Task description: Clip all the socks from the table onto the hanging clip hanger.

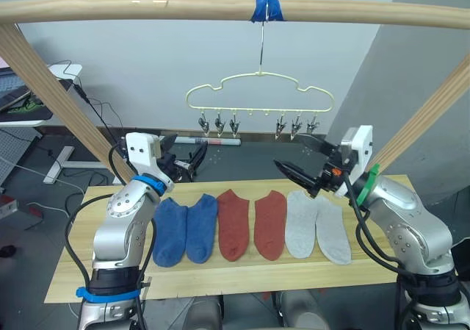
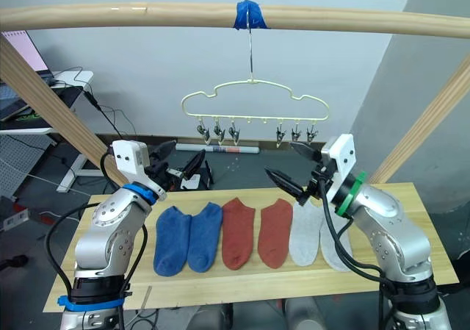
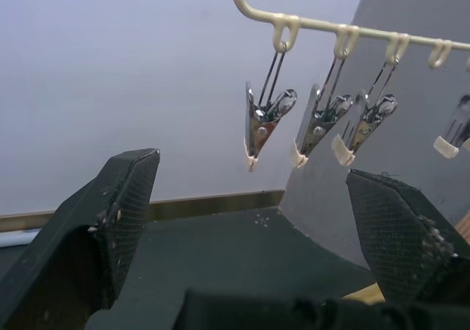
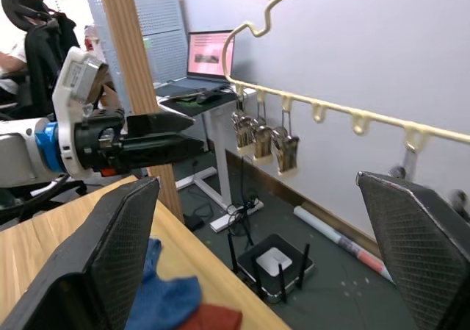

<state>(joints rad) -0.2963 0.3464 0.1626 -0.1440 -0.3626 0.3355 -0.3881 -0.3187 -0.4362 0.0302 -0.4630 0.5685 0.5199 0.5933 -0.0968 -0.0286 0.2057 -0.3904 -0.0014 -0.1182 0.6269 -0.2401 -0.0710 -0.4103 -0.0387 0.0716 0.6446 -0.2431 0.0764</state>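
a round wooden rail (image 1: 220,8) spans the top of the scene, with slanted wooden posts (image 1: 51,95) at either end. below it the long light-wood surface (image 1: 220,278) carries all six socks in a row, toes toward the near edge: two blue socks (image 1: 185,228) on the left, two red socks (image 1: 252,223) in the middle, two grey socks (image 1: 317,227) on the right. the pairs lie side by side, each sock touching or just beside its neighbour.

the cream hanger (image 1: 258,91) hangs by its hook from the rail at a strip of blue tape (image 1: 266,7), above and beyond the socks. small metal clips (image 1: 219,126) dangle from its lower bar, three on the left and three on the right, none holding a sock.

the left hand (image 1: 178,162) is raised above the far left of the surface, fingers spread open and empty, pointing toward the hanger's left clips (image 3: 273,117). the right hand (image 1: 305,162) is raised above the grey socks, fingers also apart and empty, pointing left toward the hanger.

on the floor beyond lies a pale tube (image 1: 213,141).
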